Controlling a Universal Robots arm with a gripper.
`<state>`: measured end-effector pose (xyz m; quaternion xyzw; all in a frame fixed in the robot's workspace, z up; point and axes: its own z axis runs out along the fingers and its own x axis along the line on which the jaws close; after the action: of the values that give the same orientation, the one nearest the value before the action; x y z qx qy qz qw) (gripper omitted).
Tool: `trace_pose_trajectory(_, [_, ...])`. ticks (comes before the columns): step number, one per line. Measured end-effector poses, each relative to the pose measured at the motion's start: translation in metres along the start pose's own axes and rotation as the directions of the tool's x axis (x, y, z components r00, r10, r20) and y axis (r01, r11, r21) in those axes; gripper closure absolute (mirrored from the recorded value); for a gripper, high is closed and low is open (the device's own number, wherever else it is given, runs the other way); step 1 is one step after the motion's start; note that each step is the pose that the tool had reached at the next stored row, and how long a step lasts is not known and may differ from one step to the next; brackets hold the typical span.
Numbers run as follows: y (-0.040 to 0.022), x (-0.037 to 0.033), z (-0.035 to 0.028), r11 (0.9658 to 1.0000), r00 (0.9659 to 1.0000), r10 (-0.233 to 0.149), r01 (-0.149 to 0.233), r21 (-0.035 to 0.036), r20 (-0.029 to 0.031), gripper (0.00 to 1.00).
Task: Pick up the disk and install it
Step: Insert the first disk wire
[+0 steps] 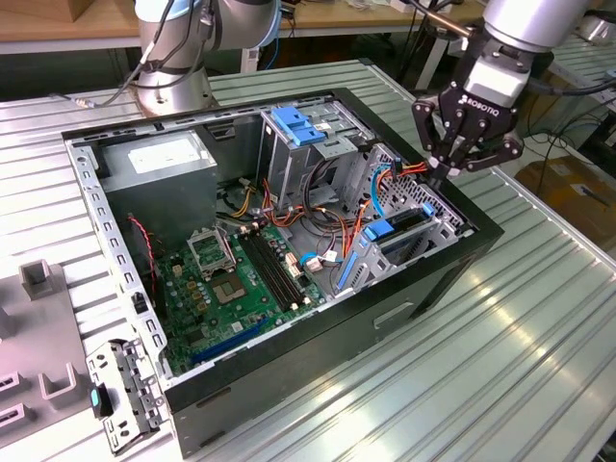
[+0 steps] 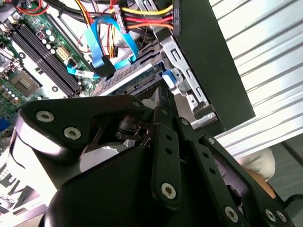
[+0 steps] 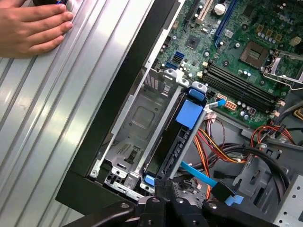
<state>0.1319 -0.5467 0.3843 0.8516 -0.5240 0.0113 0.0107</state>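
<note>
The disk stands on edge in a slot of the metal drive cage at the exterior view's right end of the open computer case. In the first wrist view the disk is a dark slab with a blue tab on its top edge, and an empty bay lies beside it. My gripper hangs shut just above the cage's outer end, with nothing between its fingers. In the first wrist view my gripper is over the disk's near end; whether it touches the disk I cannot tell.
Inside the case are a green motherboard, a grey box with a white sticker, a tall cage topped by a blue tab and loose cables. A person's hand rests on the ribbed table beside the case. Grey fixtures sit at the exterior view's left.
</note>
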Motion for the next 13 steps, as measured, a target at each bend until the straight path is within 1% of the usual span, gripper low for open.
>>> trace_pose_trajectory(4, [-0.0084,-0.0061,0.0,1.0,1.0,0.0,0.0,-0.0022,-0.0003,0.89])
trace_pose_trajectory(6, [-0.0148,-0.0088,0.0003,1.0,1.0,0.0,0.0,-0.0043,-0.0013,0.89])
trace_pose_trajectory(8, [-0.0232,-0.0132,0.0004,1.0,1.0,-0.001,0.001,-0.0059,-0.0017,0.89])
trace_pose_trajectory(10, [-0.0307,-0.0157,0.001,1.0,1.0,-0.003,0.002,-0.0064,-0.0025,0.89])
trace_pose_trajectory(12, [-0.0394,-0.0178,0.0023,1.0,1.0,-0.003,0.003,-0.0089,-0.006,0.89])
trace_pose_trajectory(13, [-0.0419,-0.0184,0.0025,1.0,1.0,-0.003,0.003,-0.0094,-0.0066,0.89])
